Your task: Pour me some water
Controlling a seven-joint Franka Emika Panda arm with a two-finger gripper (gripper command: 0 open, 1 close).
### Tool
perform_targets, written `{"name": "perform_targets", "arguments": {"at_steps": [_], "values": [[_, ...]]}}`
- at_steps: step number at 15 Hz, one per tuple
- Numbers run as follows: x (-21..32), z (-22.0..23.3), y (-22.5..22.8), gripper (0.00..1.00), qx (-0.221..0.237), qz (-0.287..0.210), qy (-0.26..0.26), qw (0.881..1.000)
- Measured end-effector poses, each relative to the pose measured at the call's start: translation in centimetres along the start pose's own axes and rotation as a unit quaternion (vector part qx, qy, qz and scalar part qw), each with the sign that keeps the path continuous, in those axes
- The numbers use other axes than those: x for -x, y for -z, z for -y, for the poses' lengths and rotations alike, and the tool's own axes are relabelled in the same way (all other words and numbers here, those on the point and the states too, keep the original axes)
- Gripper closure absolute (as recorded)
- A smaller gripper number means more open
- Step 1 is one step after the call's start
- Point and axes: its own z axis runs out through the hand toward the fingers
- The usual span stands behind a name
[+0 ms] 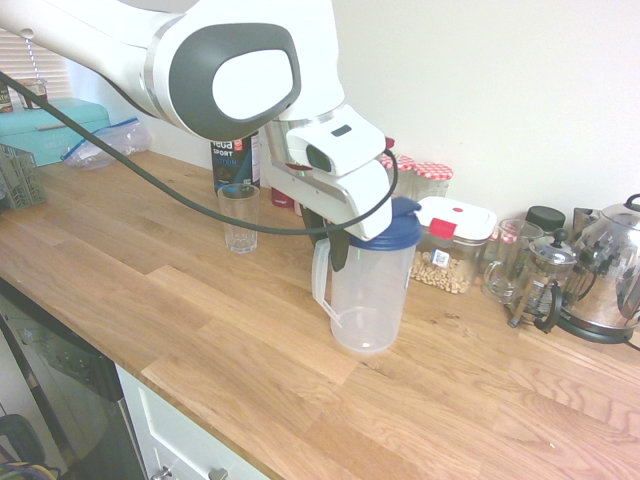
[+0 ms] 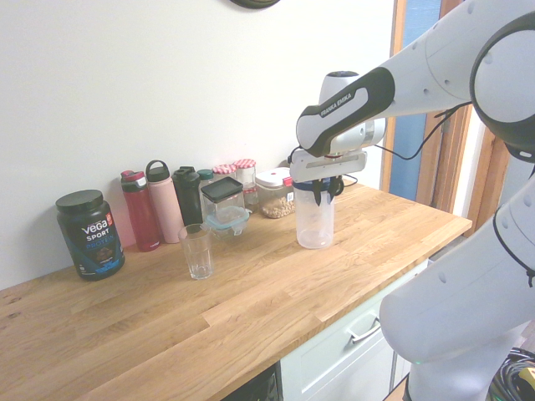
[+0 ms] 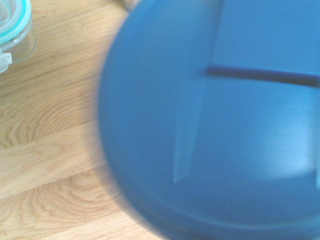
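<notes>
A clear plastic pitcher point(image 1: 370, 300) with a blue lid point(image 1: 397, 226) stands upright on the wooden counter point(image 1: 200, 320). I cannot tell how much water is in it. My gripper point(image 1: 335, 245) comes down at the top of its white handle, one dark finger between handle and body, shut on the handle. From the other side, the gripper point(image 2: 322, 188) sits over the pitcher point(image 2: 315, 224). An empty drinking glass point(image 1: 238, 218) stands to the left, also seen as the glass point(image 2: 196, 251). The blurred lid point(image 3: 225, 125) fills the wrist view.
Along the wall stand a black Vega tub point(image 2: 90, 234), several bottles point(image 2: 140, 210), lidded jars point(image 1: 433, 178) and a food box point(image 1: 450, 245). A French press point(image 1: 540, 280) and kettle point(image 1: 610, 270) are at the right. A teal box point(image 1: 50, 128) sits far left.
</notes>
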Motion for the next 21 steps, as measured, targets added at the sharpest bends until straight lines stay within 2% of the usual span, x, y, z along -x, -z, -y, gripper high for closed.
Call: {"name": "perform_targets", "arguments": {"at_steps": [7, 10, 15, 18, 21], "values": [[-0.4, -0.2, 0.3, 1.0, -0.002, -0.001, 0.001, 1.0], [-0.3, 0.1, 4.2, 1.0, -0.017, -0.01, 0.017, 1.0], [3.7, 2.5, 13.8, 1.0, -0.06, -0.015, 0.128, 0.99], [6.1, 6.3, 16.2, 1.0, -0.064, -0.001, 0.222, 0.973], [8.0, 9.5, 16.3, 1.0, -0.054, 0.017, 0.31, 0.949]]}}
